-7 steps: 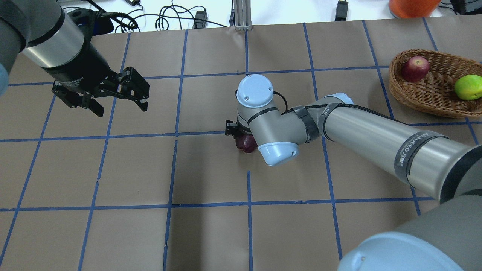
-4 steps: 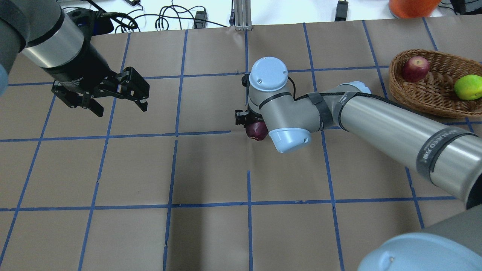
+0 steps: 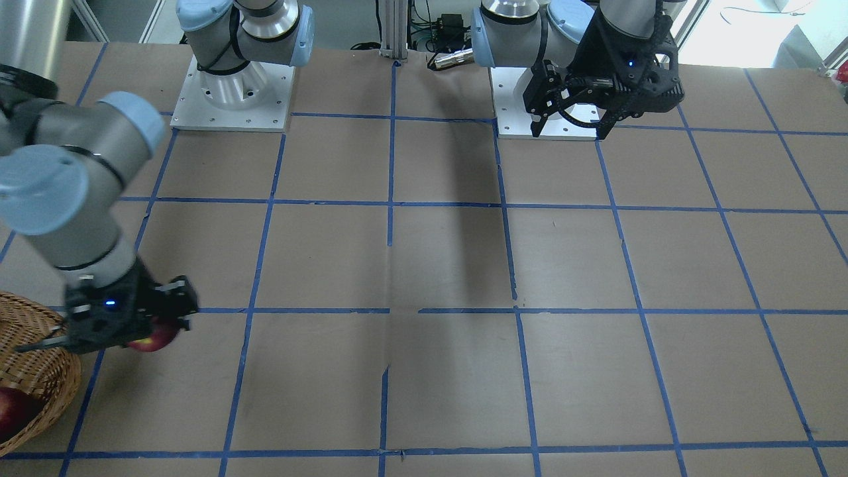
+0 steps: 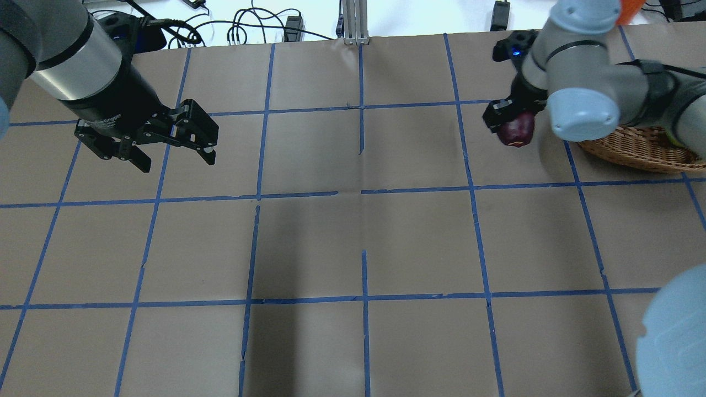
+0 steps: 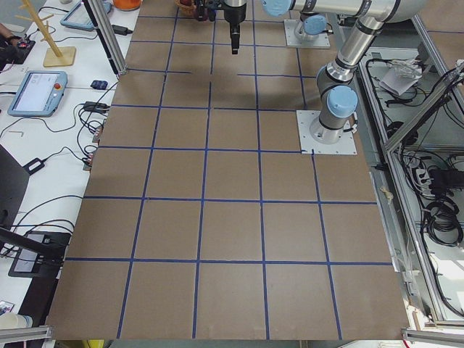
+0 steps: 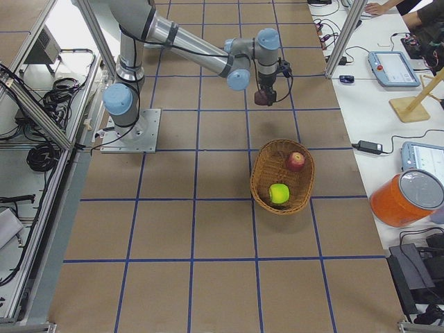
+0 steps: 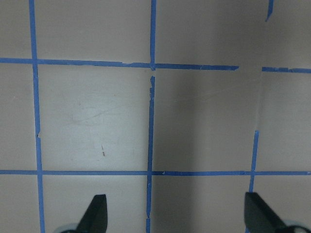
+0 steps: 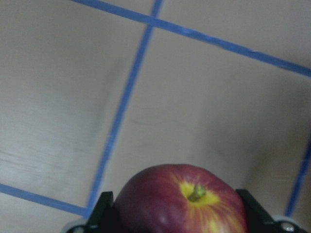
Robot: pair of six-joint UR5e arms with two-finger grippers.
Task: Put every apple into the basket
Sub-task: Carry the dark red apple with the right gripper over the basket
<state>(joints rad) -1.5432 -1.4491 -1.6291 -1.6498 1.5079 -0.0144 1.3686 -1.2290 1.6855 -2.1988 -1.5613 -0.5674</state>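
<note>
My right gripper point(image 4: 512, 124) is shut on a dark red apple point(image 4: 519, 133) with a yellow patch and holds it above the table, just left of the wicker basket point(image 4: 634, 150). The right wrist view shows this apple point(image 8: 165, 204) between the two fingers. In the exterior right view the held apple point(image 6: 263, 98) is beyond the basket point(image 6: 258, 182), which holds a red apple point(image 6: 296, 161) and a yellow-green apple point(image 6: 279, 193). My left gripper point(image 4: 177, 159) hangs open and empty over the table's far left.
An orange container point(image 6: 404, 198) stands off the table near the basket. Cables and a metal post point(image 4: 353, 22) lie along the far edge. The brown table has a grid of blue tape point(image 4: 364, 300).
My right arm has carried the red apple up from the table's middle and to the right, close to the basket. The left arm has not moved.
</note>
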